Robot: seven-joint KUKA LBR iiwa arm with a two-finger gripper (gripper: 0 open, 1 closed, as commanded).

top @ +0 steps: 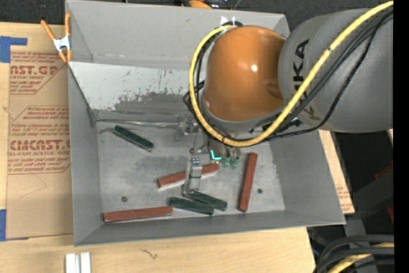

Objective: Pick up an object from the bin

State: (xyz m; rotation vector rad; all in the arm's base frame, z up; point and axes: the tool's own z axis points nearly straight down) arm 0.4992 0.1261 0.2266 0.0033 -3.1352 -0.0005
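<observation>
The gripper (192, 183) hangs low in the grey bin (83, 137), right down by the floor, under the arm's big round orange cover (243, 73). It sits over a short red-brown stick (171, 180) that lies flat near the middle of the floor. The stick pokes out from under the gripper on both sides, more on the left side of the picture than on the right. I cannot tell if the gripper is spread wide or pressed together, and I cannot tell if it is pinching the stick. Just below the gripper in the picture, very close, lie two dark green sticks (199, 204), side by side and touching each other. To the right of the gripper, near it, a second red-brown stick (247, 181) lies pointing up and down the picture. Down and to the left, well apart from the gripper, a long red-brown stick (137, 215) lies along the front wall. Up and to the left, also well apart, one more dark green stick (133, 137) lies tilted by itself.
</observation>
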